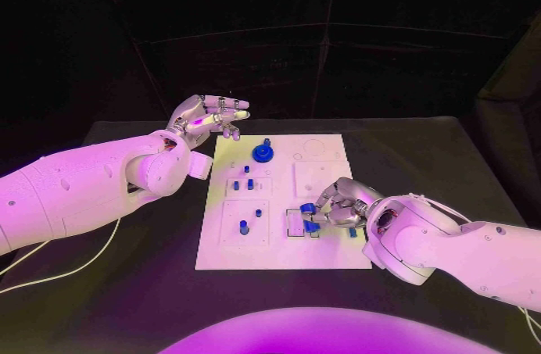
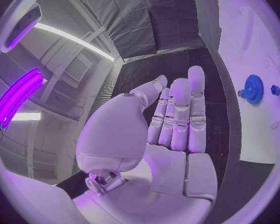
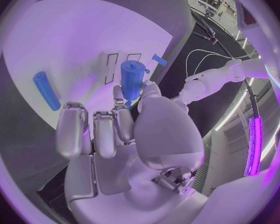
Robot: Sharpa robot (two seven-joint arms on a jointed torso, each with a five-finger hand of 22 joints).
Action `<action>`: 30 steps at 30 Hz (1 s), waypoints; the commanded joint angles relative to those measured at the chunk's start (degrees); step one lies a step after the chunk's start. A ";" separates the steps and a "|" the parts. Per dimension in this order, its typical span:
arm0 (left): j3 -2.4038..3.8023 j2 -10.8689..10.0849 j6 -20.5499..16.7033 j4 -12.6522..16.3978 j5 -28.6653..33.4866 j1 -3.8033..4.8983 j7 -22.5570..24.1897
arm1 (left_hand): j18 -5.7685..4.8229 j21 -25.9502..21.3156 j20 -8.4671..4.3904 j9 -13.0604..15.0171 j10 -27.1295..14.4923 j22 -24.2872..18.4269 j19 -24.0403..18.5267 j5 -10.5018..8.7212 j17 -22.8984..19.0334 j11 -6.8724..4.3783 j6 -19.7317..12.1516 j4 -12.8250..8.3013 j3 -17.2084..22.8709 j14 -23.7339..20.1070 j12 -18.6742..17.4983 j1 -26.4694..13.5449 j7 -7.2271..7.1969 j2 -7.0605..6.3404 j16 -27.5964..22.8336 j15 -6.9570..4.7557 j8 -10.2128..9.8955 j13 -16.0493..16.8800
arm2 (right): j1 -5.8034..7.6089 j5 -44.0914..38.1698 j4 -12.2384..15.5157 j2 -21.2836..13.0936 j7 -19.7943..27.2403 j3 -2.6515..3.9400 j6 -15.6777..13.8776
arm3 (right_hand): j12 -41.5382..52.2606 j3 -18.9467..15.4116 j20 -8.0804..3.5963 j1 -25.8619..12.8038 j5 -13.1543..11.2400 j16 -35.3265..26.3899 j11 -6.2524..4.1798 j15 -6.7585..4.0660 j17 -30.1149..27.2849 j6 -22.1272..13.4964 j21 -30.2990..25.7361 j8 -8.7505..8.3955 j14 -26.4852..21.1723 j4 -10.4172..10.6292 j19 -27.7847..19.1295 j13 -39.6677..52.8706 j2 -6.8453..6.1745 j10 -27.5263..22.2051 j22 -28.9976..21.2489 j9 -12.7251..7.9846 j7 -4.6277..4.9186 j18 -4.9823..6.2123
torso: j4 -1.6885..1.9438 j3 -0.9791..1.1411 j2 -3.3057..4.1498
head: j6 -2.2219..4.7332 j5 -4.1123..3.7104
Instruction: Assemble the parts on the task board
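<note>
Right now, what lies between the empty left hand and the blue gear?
In the head view, only bare board edge lies between left hand and gear.

Worktop point(image 1: 451, 147): black, matte, with a visible far edge and far-right corner. Behind the far edge, a dark backdrop point(image 1: 338, 49) of black panels with faint seams or thin rods crossing it. At the right edge, a dark block or upholstered shape point(image 1: 507, 96) stands beside the worktop; its kind cannot be told. Two pale cables point(image 1: 68, 272) trail over the near-left part of the worktop. Left wrist view: a ceiling with a long white light strip point(image 2: 77, 41), a bright lamp bar point(image 2: 18, 97) on the side, and a vent grille point(image 2: 74, 69). Right wrist view: another lit bar point(image 3: 255, 144) at the rim.
</note>
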 commanded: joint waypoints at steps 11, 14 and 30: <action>0.05 0.10 0.11 0.09 0.14 0.08 0.77 | 0.74 -0.23 -0.13 -0.03 -0.42 -0.08 -0.02 0.10 -0.05 -0.06 -0.34 0.02 -0.43 -0.27 0.24 -0.58 -0.01 0.21 -0.35 0.15 0.31 -0.07 | 0.08 -1.58 -1.83 2.59 -3.83 0.04 4.34 | -0.15 -1.52 -0.93 -1.96 -3.48 0.43 -1.21 -1.09 2.43 3.66 0.41 1.57 3.80 -0.06 0.23 0.47 1.11 0.57 0.54 1.57 -2.15 -1.01 | -0.07 0.01 -0.02 | -0.43 0.21; 0.05 0.13 0.13 0.07 0.14 0.08 0.76 | 0.74 -0.23 -0.13 -0.03 -0.42 -0.08 -0.02 0.10 -0.05 -0.06 -0.34 0.02 -0.43 -0.27 0.24 -0.58 -0.01 0.21 -0.35 0.15 0.31 -0.07 | 0.08 -2.09 -2.17 3.12 -4.21 0.04 3.95 | -0.31 -2.02 -1.09 -2.40 -4.98 0.42 -1.36 -1.25 2.45 3.85 0.40 1.85 3.79 -0.07 0.22 0.51 1.22 0.62 0.54 2.03 -2.33 -1.02 | -0.08 0.00 -0.04 | -0.40 0.23; 0.05 0.22 0.26 0.02 0.14 0.08 0.57 | 0.74 -0.23 -0.13 -0.03 -0.42 -0.08 -0.02 0.10 -0.05 -0.06 -0.34 0.02 -0.43 -0.27 0.24 -0.58 -0.01 0.21 -0.35 0.15 0.31 -0.07 | 0.08 -3.33 -3.10 4.46 -4.58 0.05 2.90 | -1.72 -3.75 -1.25 -11.14 -28.34 0.11 -1.39 -1.33 2.15 2.78 0.14 2.65 3.71 0.37 0.10 0.50 -2.12 0.48 0.39 4.50 -2.38 -1.00 | -0.09 0.00 -0.05 | -0.21 0.42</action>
